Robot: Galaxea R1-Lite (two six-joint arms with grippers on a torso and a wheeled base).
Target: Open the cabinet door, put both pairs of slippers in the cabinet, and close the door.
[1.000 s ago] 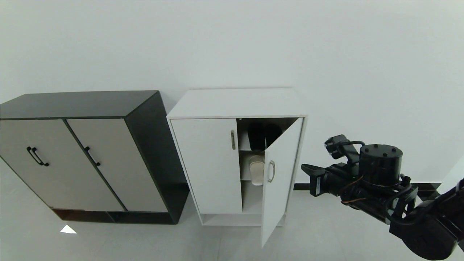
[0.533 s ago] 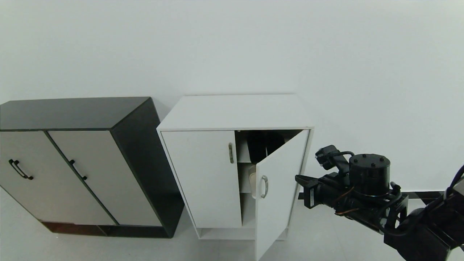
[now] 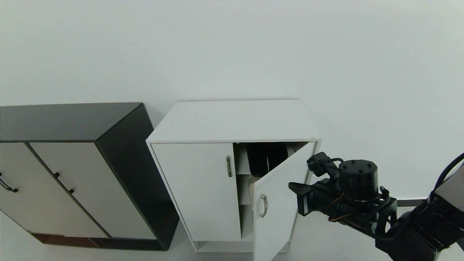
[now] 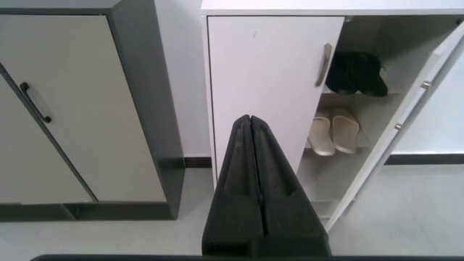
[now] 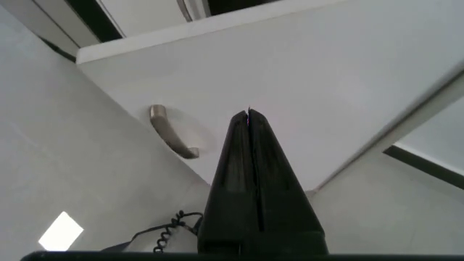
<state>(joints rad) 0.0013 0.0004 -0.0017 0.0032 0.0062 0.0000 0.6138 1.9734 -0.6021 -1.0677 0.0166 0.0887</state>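
Slippers look done: black foam pair (image 4: 366, 75) up top in the white wooden cabinet (image 3: 232, 119), beige pair (image 4: 346, 133) below. So the left gripper (image 4: 251, 123) hangs in front, fingers clenched on nothing. The half-open right door (image 3: 272, 195) has the right gripper (image 5: 250, 119) just beside its outer face, fingers pinched empty, probably to shove it closed.

The head camera looks forward and down from above the cabinet (image 3: 232, 121), taking in its top and front, with the black cabinet (image 3: 72, 121) at 9 o'clock. The left wrist camera sits farther back and lower, facing both fronts nearly level. The right wrist camera, on the right arm (image 3: 362, 203) at 4 o'clock, is close against the door (image 3: 277, 224), facing its handle (image 5: 172, 136). All three views share that door.
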